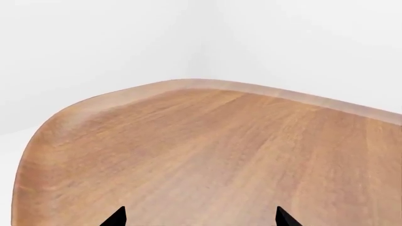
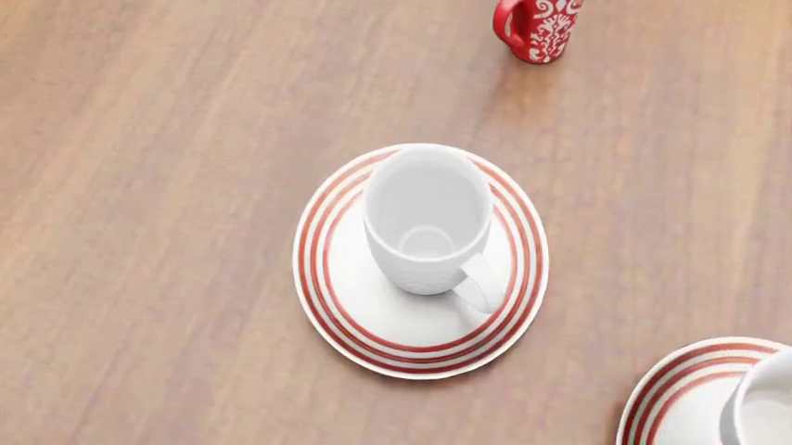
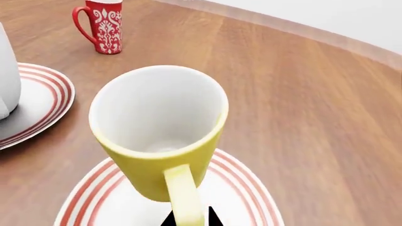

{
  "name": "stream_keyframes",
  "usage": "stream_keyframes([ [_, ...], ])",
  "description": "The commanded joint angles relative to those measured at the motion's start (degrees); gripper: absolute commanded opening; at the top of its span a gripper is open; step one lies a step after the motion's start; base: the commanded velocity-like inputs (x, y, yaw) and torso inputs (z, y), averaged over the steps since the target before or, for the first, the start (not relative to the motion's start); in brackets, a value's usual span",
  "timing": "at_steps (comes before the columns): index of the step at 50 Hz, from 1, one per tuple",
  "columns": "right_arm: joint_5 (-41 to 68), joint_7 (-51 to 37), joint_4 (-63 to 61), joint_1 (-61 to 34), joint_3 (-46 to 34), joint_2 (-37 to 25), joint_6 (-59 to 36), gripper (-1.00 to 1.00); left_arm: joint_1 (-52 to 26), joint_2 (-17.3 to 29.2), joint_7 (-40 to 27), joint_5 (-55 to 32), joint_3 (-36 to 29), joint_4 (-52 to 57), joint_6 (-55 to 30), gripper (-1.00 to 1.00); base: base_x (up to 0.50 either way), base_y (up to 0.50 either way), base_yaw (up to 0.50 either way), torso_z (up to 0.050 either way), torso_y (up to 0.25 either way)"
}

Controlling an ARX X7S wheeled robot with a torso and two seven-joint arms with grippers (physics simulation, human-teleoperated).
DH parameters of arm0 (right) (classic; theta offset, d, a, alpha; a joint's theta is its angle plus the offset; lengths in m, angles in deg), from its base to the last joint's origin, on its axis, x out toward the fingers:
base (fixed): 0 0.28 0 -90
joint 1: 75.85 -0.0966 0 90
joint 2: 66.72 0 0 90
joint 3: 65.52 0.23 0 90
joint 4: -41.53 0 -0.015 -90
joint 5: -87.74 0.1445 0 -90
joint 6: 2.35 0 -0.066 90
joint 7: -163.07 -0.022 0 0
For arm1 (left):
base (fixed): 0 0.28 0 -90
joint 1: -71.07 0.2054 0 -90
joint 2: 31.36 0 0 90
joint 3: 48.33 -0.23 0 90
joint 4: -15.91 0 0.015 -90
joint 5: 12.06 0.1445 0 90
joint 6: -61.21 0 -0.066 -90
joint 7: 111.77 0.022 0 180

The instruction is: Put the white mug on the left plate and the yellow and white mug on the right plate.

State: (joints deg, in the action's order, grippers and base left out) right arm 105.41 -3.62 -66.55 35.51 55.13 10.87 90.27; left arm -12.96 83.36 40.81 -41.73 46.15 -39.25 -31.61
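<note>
The white mug stands upright on the left plate, handle toward the near right; its side shows in the right wrist view. The yellow and white mug stands over the right plate. My right gripper is shut on its yellow handle, one fingertip on each side. In the head view only that mug's white rim and part of the right plate show at the near right corner. My left gripper is open and empty over bare table. Neither gripper shows in the head view.
A red mug with a white floral pattern stands behind the plates, also in the right wrist view. The wooden table's rounded edge lies ahead of my left gripper, with white wall beyond.
</note>
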Motion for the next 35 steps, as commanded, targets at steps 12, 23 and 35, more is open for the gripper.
stream_keyframes([
  [12, 0.1, 1.5, 3.9, 1.8, -0.3, 1.2, 4.5, -1.00, 0.0, 0.3, -0.3, -0.2, 0.0, 0.2, 0.0, 1.00, 0.00, 0.00, 0.00, 0.000, 0.000],
  [23, 0.0, 1.8, 7.9, 0.3, -0.9, 1.1, 5.7, -1.00, -0.2, 0.4, -0.5, -0.2, -0.2, 0.1, -0.1, 1.00, 0.00, 0.00, 0.00, 0.000, 0.000],
  [35, 0.0, 1.5, 8.4, 0.2, -1.3, 1.0, 5.9, -1.00, -0.5, 0.3, -0.6, 0.0, -0.7, 0.1, -0.2, 1.00, 0.00, 0.00, 0.00, 0.000, 0.001],
])
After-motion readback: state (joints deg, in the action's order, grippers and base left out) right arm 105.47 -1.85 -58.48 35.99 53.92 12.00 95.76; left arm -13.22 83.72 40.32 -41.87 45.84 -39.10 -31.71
